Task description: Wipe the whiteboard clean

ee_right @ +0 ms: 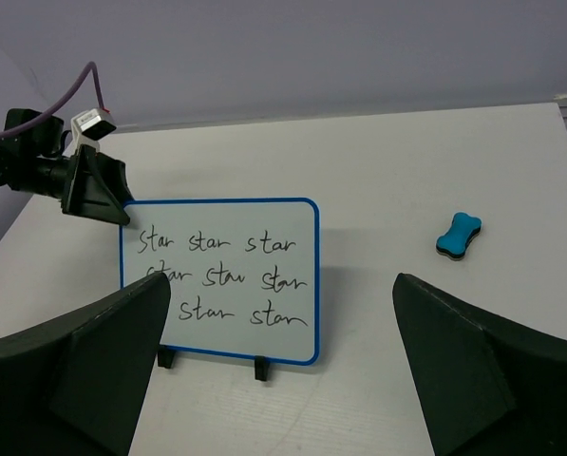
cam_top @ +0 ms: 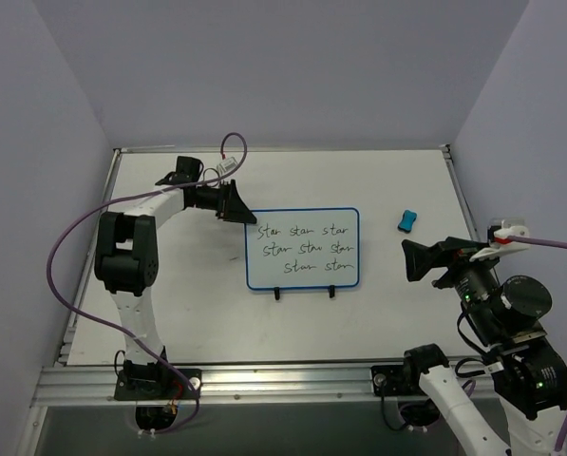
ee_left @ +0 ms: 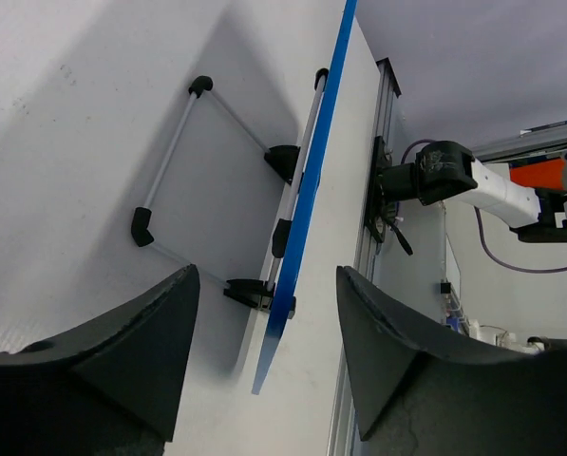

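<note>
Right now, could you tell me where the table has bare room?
Bare: between the blue-rimmed rectangular whiteboard and the blue bone-shaped eraser, and in front of the board's feet. Crowded: its left edge, at the left gripper.

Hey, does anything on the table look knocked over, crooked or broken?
Nothing stands out. The whiteboard stands on its feet, writing unsmudged; the blue eraser lies apart to its right; the left hand straddles the board's edge, jaws open.

lab robot cell: lavender walls, aluminium rail.
</note>
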### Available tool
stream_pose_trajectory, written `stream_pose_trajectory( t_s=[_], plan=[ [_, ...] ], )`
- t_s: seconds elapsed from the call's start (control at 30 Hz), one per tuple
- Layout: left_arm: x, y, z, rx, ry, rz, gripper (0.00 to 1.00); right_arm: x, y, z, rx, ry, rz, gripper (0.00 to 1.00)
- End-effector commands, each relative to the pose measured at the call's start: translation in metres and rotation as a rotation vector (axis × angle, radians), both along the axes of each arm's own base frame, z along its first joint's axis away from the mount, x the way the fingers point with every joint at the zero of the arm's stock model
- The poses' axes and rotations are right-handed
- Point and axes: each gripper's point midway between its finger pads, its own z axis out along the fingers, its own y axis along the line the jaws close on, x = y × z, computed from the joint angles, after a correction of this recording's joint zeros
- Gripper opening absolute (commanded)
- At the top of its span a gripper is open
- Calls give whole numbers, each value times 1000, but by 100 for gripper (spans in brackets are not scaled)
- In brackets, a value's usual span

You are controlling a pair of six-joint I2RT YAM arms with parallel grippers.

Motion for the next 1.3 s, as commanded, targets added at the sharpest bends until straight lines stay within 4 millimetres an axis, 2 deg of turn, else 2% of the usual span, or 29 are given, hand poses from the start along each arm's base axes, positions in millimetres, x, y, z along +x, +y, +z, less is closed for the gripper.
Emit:
stream_pose_trajectory(
  t_s=[0.0, 0.13, 0.17, 0.27, 0.47, 0.5, 0.57, 0.6, 0.63, 0.7, 0.73, 0.77, 1.0, 1.1, 1.13, 1.2, 1.27],
  plan=[
    [1, -4, 20, -58, -76, -58, 67, 8, 9, 7, 18, -17, 36, 100],
    [1, -7, 17, -63, -59, -69, 52, 10, 12, 5, 22, -11, 49, 100],
    [1, -7, 16, -63, -57, -69, 44, 10, 12, 4, 22, -9, 48, 100],
    [1, -7, 16, -69, -74, -80, 34, 10, 12, 4, 20, -8, 45, 100],
    [-2, -12, 18, -83, -79, -101, 33, 14, 13, 0, 21, 2, 49, 100],
    [-2, -12, 20, -84, -82, -102, 29, 15, 14, -4, 21, 11, 52, 100],
    [-3, -12, 22, -87, -84, -105, 28, 19, 14, -7, 20, 22, 47, 100],
    [-3, -12, 23, -88, -89, -106, 26, 21, 15, -11, 20, 36, 44, 100],
    [-3, -12, 24, -90, -93, -107, 19, 24, 15, -18, 15, 63, 37, 100],
    [-3, -12, 24, -94, -94, -109, 16, 28, 16, -23, 18, 86, 37, 100],
    [-3, -12, 25, -97, -95, -111, 7, 32, 18, -29, 18, 105, 38, 100],
    [-3, -12, 25, -96, -95, -110, 3, 34, 18, -31, 22, 111, 37, 100],
    [-2, -10, 25, -98, -153, -120, 2, 49, 24, -50, 39, 149, 38, 100],
    [0, -7, 19, -71, -208, -105, 2, 53, 26, -55, 52, 155, 39, 100],
    [0, -5, 8, -33, -208, -84, 2, 54, 27, -55, 54, 153, 42, 100],
    [2, -4, 11, -34, -283, -84, 2, 56, 27, -57, 58, 154, 40, 100],
    [3, 0, 2, 22, -303, -48, 2, 59, 26, -58, 58, 153, 29, 100]
  ],
)
